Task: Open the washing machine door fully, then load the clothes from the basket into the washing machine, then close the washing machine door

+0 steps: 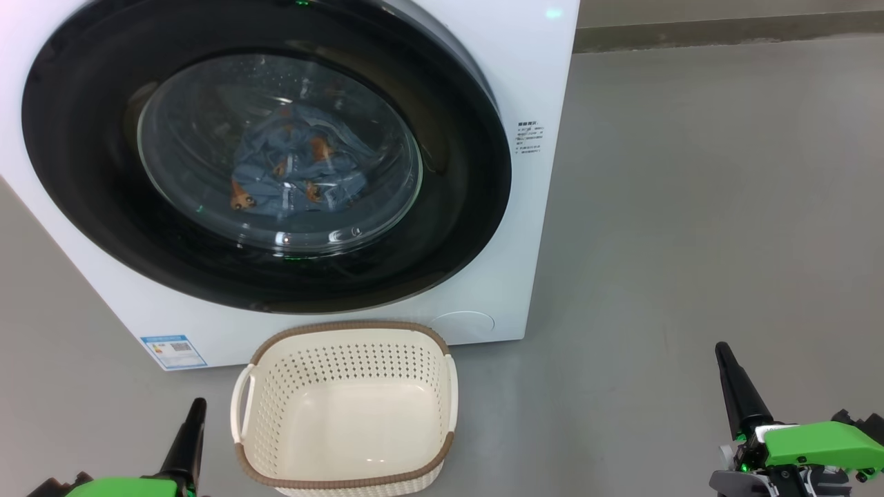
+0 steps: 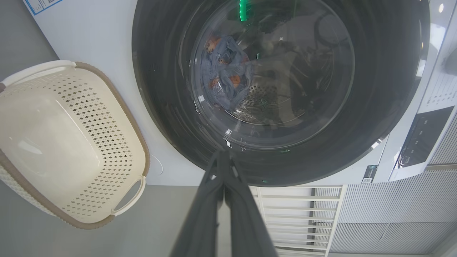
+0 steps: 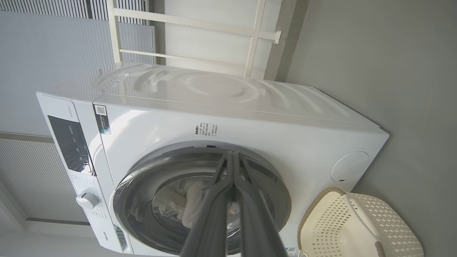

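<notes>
Now, the left gripper (image 1: pixel 198 408) sits at the near left with its two dark fingers pressed together on nothing. The right gripper (image 1: pixel 724 355) is at the near right, likewise closed and empty. Just to the right of the left gripper stands the basket (image 1: pixel 349 326), upright on the grey floor (image 1: pixel 690 207), with a bare cream bottom and no cloth in it. Beyond the basket, on the far side, is the washing machine (image 1: pixel 542 83), whose front rises close behind the basket's far rim. The washing machine door (image 1: pixel 269 276) looks swung to against the front, its black ring lying flat as far as the head view tells. The clothes (image 1: pixel 293 172) lie heaped in the drum behind the glass. Loading and closing therefore look done, so little seems left beyond perhaps a check that the latch has caught. The door lies up and away from both grippers, its face turned toward them. The left gripper is the nearer one, almost under the door's lower left rim, while the right is well apart over open floor.
</notes>
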{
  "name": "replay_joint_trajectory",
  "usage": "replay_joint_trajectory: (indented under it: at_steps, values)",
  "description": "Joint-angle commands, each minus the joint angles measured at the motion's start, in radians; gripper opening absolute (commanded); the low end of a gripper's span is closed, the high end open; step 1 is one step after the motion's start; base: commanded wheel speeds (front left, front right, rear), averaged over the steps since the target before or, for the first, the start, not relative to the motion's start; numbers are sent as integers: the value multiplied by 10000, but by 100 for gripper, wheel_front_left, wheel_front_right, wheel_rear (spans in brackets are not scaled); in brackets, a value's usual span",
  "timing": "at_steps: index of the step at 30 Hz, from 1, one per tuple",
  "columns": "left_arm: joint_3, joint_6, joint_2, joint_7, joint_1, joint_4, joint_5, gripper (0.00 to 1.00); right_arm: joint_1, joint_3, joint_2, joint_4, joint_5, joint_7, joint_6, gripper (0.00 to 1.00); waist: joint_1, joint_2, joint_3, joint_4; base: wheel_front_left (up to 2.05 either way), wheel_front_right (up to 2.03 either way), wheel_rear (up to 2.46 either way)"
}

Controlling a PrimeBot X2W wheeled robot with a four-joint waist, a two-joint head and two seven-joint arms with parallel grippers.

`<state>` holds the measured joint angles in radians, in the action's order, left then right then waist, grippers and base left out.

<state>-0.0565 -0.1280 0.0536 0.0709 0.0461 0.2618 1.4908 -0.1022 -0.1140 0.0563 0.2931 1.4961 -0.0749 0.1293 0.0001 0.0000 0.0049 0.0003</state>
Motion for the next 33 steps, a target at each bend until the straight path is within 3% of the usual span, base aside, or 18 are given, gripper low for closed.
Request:
replay_joint_trajectory:
  at_steps: [1,12,33]
  values:
    - [-362,-26,121,78,467,-184,242,0,-79,137,2,-340,184,-81,15,0,0,0,-1,0,0,0,0]
    - [-530,-27,3,389,614,-172,1214,0,-58,-3,-60,-483,1120,-388,14,0,-1,0,-19,-3,0,0,0]
    - [-545,-27,-7,401,616,-172,1201,0,-58,-1,-61,-483,1122,-386,14,0,-1,0,-19,-3,0,0,0]
